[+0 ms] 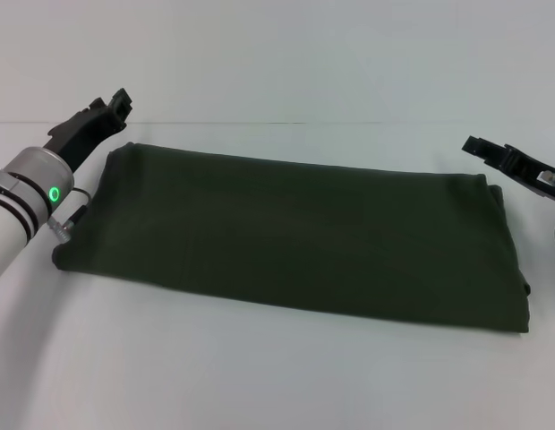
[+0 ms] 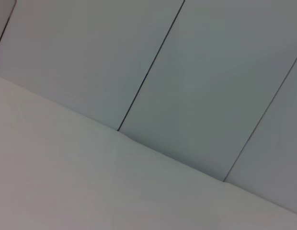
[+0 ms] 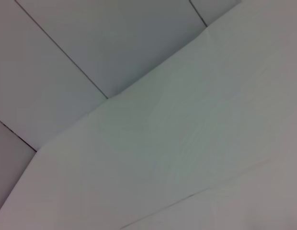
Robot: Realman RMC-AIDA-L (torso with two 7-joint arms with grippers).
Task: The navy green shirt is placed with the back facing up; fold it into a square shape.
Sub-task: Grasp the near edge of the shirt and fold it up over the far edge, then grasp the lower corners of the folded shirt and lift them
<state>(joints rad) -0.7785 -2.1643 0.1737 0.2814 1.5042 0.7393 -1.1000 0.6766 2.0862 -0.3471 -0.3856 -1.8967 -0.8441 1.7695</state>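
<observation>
Our left gripper (image 1: 112, 105) hovers just beyond the shirt's left end, and our right gripper (image 1: 515, 164) hangs near its right end; neither has hold of anything, and we cannot tell how far apart their fingers stand. We see the white table (image 1: 277, 376) spread across the whole head view, with a panelled wall (image 2: 187, 72) behind it in the wrist views. On the table lies the navy green shirt (image 1: 295, 237), folded into a long dark band running from our left to our right, plain side up, flat and free of both grippers.
</observation>
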